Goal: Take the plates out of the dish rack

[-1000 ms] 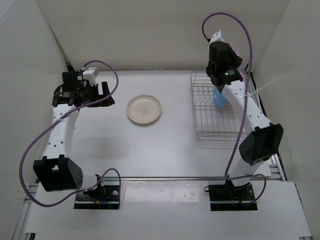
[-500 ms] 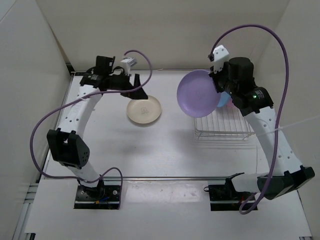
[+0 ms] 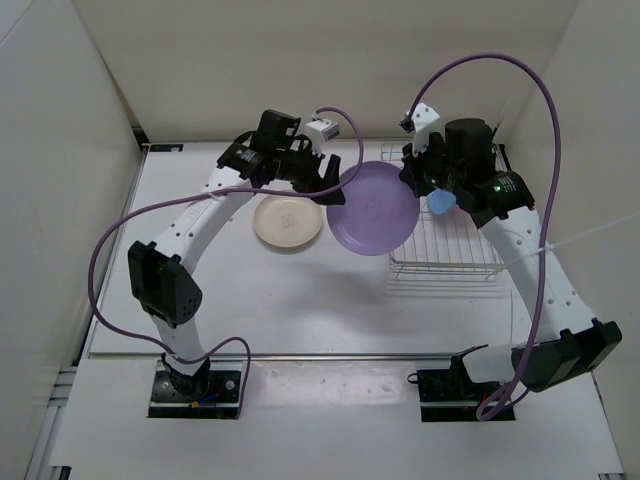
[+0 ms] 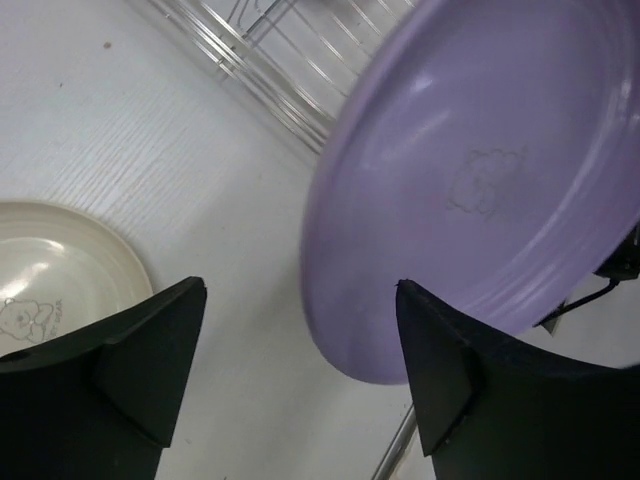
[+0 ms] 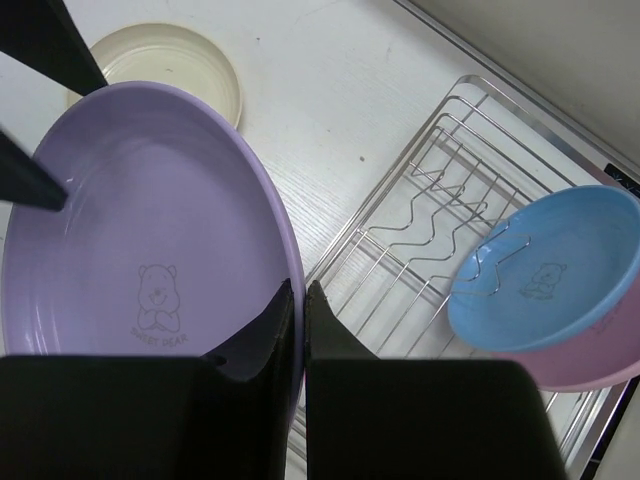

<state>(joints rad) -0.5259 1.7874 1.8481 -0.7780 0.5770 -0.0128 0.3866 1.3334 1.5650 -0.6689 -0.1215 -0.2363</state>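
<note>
Lilac plate (image 5: 140, 210) hangs clamped by its rim in the right gripper (image 5: 296, 295), clear of the dish rack (image 5: 420, 200), with the left gripper (image 4: 298, 290) spread wide around its opposite edge. Cream plate (image 4: 60, 260) lies unloaded beside the left gripper; blue plate (image 5: 545, 265) and pink plate (image 5: 590, 365) stand racked beyond the right gripper.

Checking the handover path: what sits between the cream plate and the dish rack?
The top view shows the purple plate, held by the right gripper, between the cream plate and the dish rack.
</note>
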